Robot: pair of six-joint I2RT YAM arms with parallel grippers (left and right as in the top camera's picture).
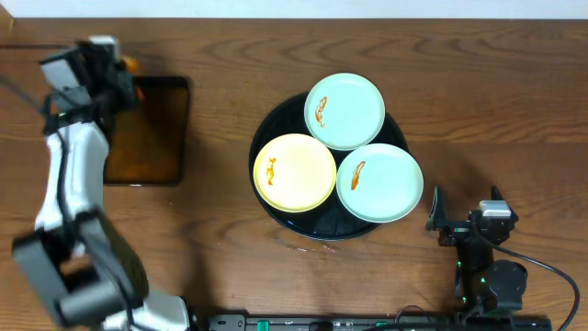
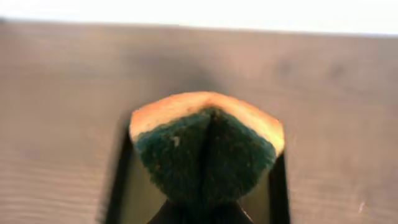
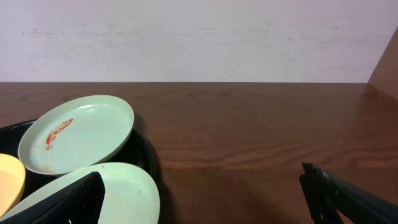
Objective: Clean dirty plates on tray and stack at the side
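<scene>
Three plates lie on the round black tray (image 1: 266, 204): a mint plate (image 1: 344, 110) at the back, a yellow plate (image 1: 294, 172) at the front left and a mint plate (image 1: 379, 182) at the front right. Each has an orange-brown smear. My left gripper (image 1: 122, 74) is at the far left and is shut on a folded green and orange sponge (image 2: 205, 152). My right gripper (image 1: 467, 216) is open and empty, raised, just right of the tray. In the right wrist view the open jaws (image 3: 202, 199) face mostly bare table, with the near mint plate (image 3: 127, 193), the far mint plate (image 3: 78, 134) and the tray's rim (image 3: 147, 158) at the left.
A rectangular black tray with a brown inside (image 1: 147, 129) lies at the left, under the held sponge; its dark edges also show in the left wrist view (image 2: 118, 186). Bare wood table lies between the two trays and to the right of the round tray.
</scene>
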